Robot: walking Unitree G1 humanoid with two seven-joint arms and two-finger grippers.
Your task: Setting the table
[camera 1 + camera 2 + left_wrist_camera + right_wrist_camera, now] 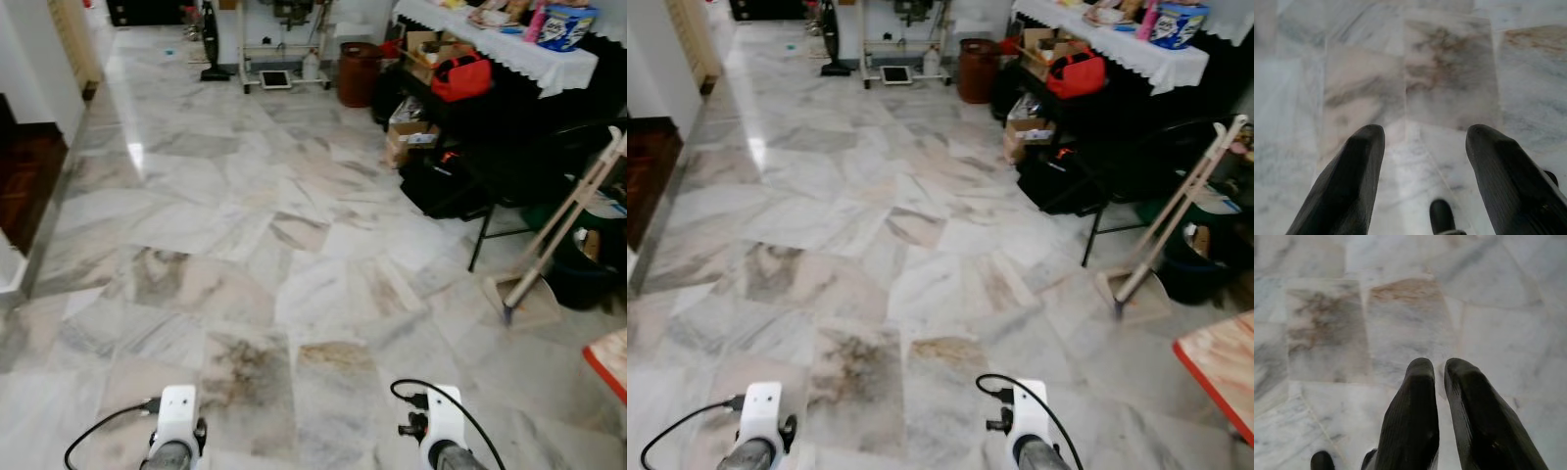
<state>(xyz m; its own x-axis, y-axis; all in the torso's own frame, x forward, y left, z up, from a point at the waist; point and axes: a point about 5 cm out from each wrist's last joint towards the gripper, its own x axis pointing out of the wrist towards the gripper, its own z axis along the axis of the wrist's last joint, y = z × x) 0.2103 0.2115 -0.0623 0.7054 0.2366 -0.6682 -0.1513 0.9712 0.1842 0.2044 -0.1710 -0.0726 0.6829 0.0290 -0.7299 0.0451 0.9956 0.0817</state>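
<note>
the robot stands on a marble floor point(245, 245), both arms low and carrying nothing. the left gripper point(1422, 147) has its fingers spread wide over bare tile; the right gripper point(1439, 374) has its fingers nearly pressed together, pinching nothing. a table with a white cloth point(529, 54) sits at two o'clock, and the red-edged corner of another table point(1220, 367) at four o'clock. judging by this, it is in transit; next it likely needs to turn toward a table and find tableware.

Glossy marble floor point(294, 225) with a bright glare patch; white-clothed desk point(509, 49) far right, bags beneath, perhaps a broom point(558, 245) leaning nearby
</note>
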